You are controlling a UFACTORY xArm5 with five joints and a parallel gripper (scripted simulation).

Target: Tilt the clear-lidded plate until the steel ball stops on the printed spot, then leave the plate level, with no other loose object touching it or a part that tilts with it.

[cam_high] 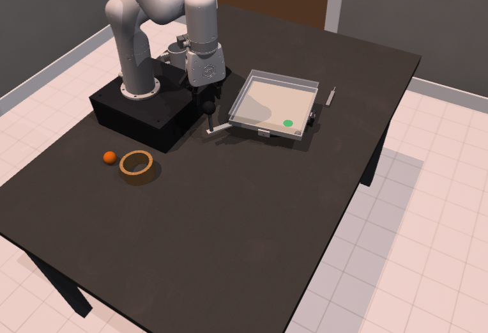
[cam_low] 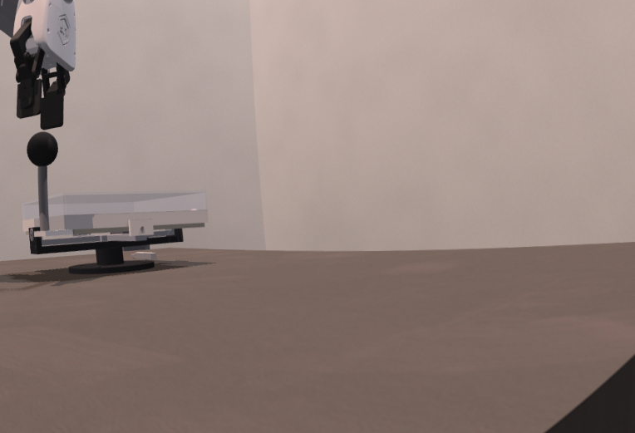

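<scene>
Jaws (cam_low: 40,117) parted and holding nothing, hanging right above the black knob (cam_low: 41,149) on its thin stem, not touching yet. Plate (cam_high: 252,101) sitting about level on its pivot stand near the arm's base on the worktop (cam_high: 236,222), ball (cam_high: 296,133) tucked in the near corner just beside the green spot (cam_high: 287,123). Probably best pinched at the knob, round and maybe slick, then nudged gently, since the pivot looks loose and a steel ball would roll fast on that smooth floor and overshoot easily.
</scene>
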